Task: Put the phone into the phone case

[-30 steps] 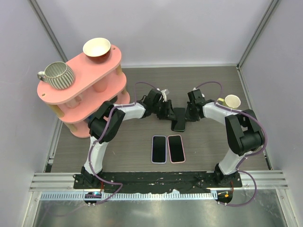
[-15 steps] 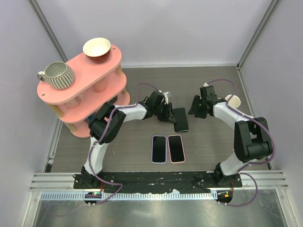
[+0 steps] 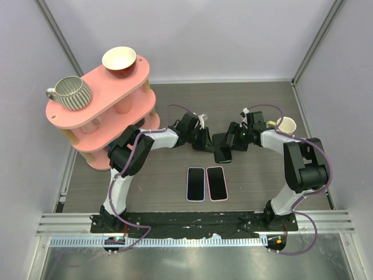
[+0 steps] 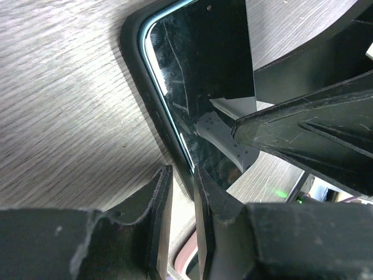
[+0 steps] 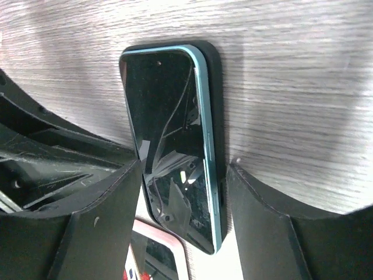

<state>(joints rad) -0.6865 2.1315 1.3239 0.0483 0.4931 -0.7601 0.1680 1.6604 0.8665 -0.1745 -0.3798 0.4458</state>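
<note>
The phone, with a dark screen and a teal rim, lies face up in the black phone case on the table, between the two arms. My left gripper is at its left side. In the left wrist view the jaws are nearly together, pinching the phone case's long edge at their tips. My right gripper is at the right side. In the right wrist view it stands open around the phone's near end, both fingers apart from it.
Two more phones lie side by side nearer the bases, one in a purple case and one in a pink case. A pink tiered shelf stands at the left, holding a striped mug and a bowl. A white cup stands behind the right arm.
My right gripper let go, drew off to the right, then came back to the phone with its jaws wide. The left jaws closed in on the case's edge.
</note>
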